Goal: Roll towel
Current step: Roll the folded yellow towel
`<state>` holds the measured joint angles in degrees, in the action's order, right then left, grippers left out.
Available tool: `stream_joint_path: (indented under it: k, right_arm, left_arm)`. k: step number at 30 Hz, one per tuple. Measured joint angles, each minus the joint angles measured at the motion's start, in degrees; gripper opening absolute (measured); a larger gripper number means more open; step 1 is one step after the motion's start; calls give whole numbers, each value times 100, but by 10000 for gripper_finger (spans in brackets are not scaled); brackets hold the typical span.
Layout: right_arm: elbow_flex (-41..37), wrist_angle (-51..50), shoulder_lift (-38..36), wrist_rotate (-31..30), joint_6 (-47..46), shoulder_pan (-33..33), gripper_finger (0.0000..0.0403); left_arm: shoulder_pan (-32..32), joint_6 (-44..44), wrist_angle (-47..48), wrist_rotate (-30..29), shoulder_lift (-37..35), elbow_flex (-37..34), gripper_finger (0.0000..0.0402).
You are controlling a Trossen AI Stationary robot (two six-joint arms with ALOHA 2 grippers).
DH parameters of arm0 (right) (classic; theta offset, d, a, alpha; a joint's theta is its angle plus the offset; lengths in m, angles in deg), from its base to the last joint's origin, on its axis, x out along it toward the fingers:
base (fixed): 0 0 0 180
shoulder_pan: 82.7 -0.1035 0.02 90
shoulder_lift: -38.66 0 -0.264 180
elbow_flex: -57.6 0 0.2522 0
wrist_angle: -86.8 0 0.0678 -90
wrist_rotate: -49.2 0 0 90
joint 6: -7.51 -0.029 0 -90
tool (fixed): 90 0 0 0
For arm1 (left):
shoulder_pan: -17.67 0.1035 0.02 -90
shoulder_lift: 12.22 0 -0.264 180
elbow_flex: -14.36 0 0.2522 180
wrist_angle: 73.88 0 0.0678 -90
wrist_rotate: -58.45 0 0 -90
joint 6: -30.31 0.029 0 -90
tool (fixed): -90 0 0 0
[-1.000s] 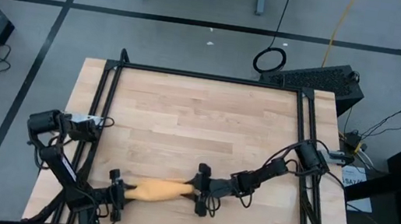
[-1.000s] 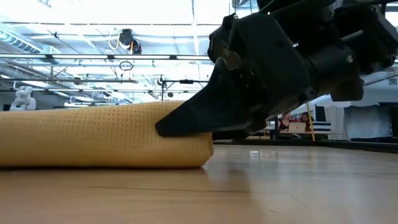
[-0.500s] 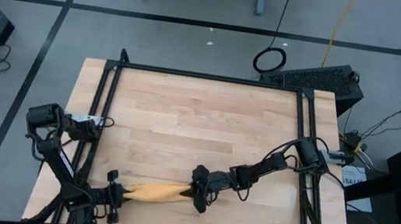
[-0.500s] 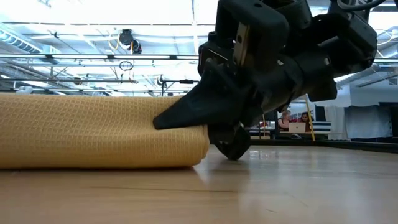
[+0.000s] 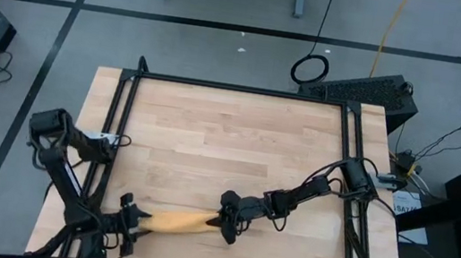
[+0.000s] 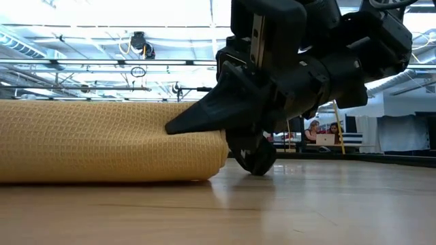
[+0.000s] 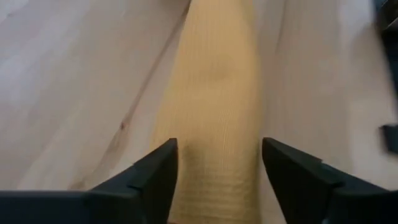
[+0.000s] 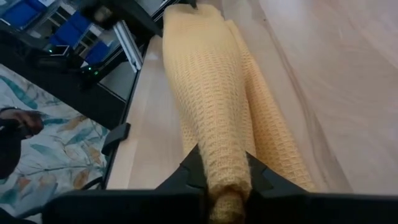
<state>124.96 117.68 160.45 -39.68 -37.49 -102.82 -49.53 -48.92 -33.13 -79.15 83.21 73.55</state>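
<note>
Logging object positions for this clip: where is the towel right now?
In the high view the towel lies rolled lengthwise near the table's front edge, left of centre, between the left gripper and the right gripper, which pinches its end.

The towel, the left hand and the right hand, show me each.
towel point(image 5: 174, 221), high view, middle of the roll.
left hand point(image 7: 216, 163), left wrist view, midway between its open fingers.
right hand point(image 5: 219, 221), high view, fingertips pinching the towel's end.

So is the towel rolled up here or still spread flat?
Rolled up. The towel lies as a narrow tube on the table, the left gripper open around one end and the right gripper pinching the other.
</note>
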Motion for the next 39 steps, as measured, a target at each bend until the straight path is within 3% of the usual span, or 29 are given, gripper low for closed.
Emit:
stream_joint_path:
  k: [4, 7, 9, 13, 16, 25, 33, 39]
  right_arm:
    - [-2, -3, 3, 4, -63, -2, 25]
    - [-4, -4, 5, 13, -114, 19, 25]
    - [-4, -7, 7, 44, -156, 31, 24]
    - [-5, -9, 9, 44, -152, 31, 24]
    - [-7, -3, 11, 42, -159, 31, 24]
    - [-13, 17, 11, 72, -272, 77, 24]
    - [-13, -38, 12, 183, -267, 90, 24]
    - [-13, -44, 11, 197, -248, 92, 25]
  left_arm:
    - [2, 74, 70, -151, -613, 0, 263]
    - [9, 459, -109, -805, -918, 0, 276]
    - [54, 1160, -572, -1322, -923, 2, 277]
    - [226, 2852, -1576, -1262, -605, 2, 256]
    - [399, 3332, -1864, -1179, -256, 2, 224]
    - [893, 3273, -1823, -1014, 482, 1, 111]
    - [949, 2053, -1622, -997, 501, -457, 36]
    - [973, 1229, -1621, -904, 497, -677, 4]
